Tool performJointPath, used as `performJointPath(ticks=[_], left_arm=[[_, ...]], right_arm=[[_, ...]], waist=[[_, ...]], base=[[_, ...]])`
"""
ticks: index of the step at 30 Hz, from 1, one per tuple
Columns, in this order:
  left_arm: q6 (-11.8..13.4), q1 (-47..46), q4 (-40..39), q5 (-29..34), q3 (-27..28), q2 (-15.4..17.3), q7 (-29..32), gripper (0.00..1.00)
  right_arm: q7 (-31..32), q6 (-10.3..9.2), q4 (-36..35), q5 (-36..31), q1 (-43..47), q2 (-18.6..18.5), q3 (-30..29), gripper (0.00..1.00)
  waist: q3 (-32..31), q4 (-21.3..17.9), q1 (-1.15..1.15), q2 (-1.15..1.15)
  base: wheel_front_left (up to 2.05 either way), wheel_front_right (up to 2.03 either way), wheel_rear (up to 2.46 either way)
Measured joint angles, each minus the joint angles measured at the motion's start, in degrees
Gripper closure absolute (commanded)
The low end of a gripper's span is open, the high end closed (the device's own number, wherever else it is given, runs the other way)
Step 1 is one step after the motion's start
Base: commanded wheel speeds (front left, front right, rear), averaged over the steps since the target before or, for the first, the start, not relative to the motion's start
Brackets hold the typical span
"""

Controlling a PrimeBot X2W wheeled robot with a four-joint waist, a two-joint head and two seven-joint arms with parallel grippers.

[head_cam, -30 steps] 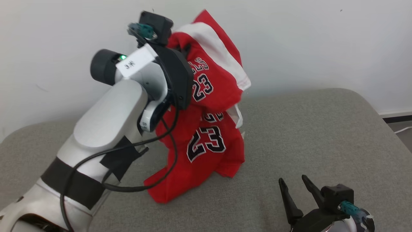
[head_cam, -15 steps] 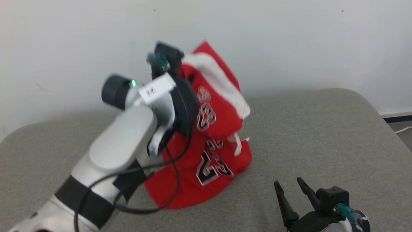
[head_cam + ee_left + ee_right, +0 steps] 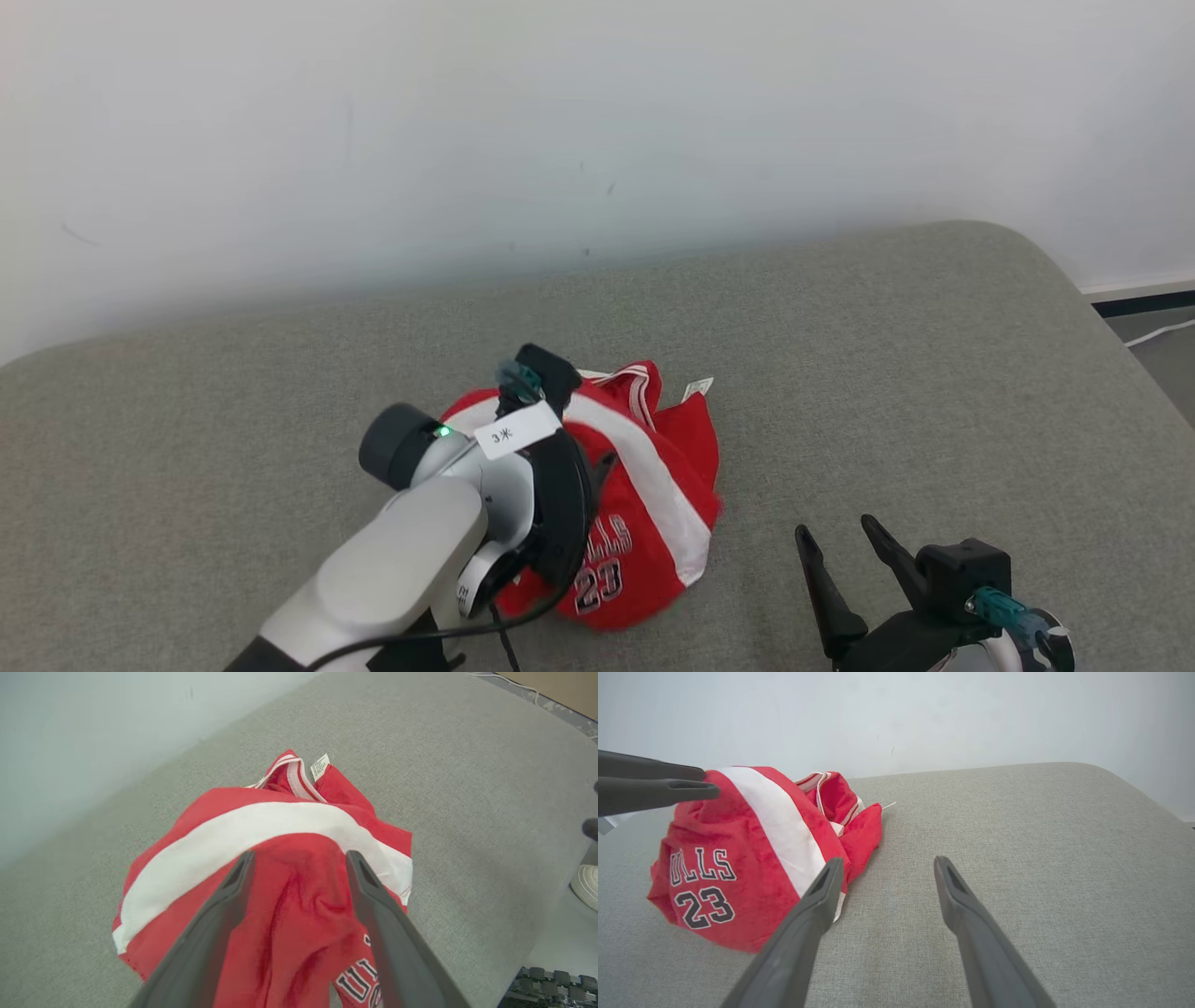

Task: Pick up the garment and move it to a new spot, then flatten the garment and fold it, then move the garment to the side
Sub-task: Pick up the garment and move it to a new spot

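the jersey [image 3: 653,504] lies in a crumpled heap near the middle of the grey pad [image 3: 934,373], number face down the front slope, label [image 3: 320,765] at the far side. my left fingers [image 3: 233,889] stand apart astride a hump of red cloth, clamped on nothing. my right fingers [image 3: 822,896] are apart too, empty, low at the front right just beside the heap.

i judge the move to a new spot done and flattening next. to do it well i'd lift the left straight up so no fold snags. then i'd hunt for two real corners, as the white band [image 3: 261,826] may mark the hem, and pinch one layer each before drawing them apart.

the wall [image 3: 597,140] is near behind, so i'd spread sideways and toward me. there's open pad on both sides. the right side rounds off to the floor [image 3: 1158,355], so i'd keep cloth short of it.
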Motion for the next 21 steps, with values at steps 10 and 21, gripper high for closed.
performJointPath(ticks=[10, 21], left_arm=[[-1.1, 0.5, -2.7, 0.0, 0.6, 0.2, -2.6, 0.0], [2.2, 1.2, -6.2, 0.2, 0.4, 2.4, 0.2, 0.0]], right_arm=[[-0.1, -0.01, 1.0, 0.0, 0.0, 0.1, -0.7, 0.0], [-0.1, -0.08, 1.2, 0.1, 1.7, 0.2, -0.9, 0.0]], waist=[[-1.2, 1.2, 0.0, 0.0], [-3.8, 2.9, -0.01, -0.01]], base=[[0.0, 0.0, 0.0], [0.0, 0.0, 0.0]])
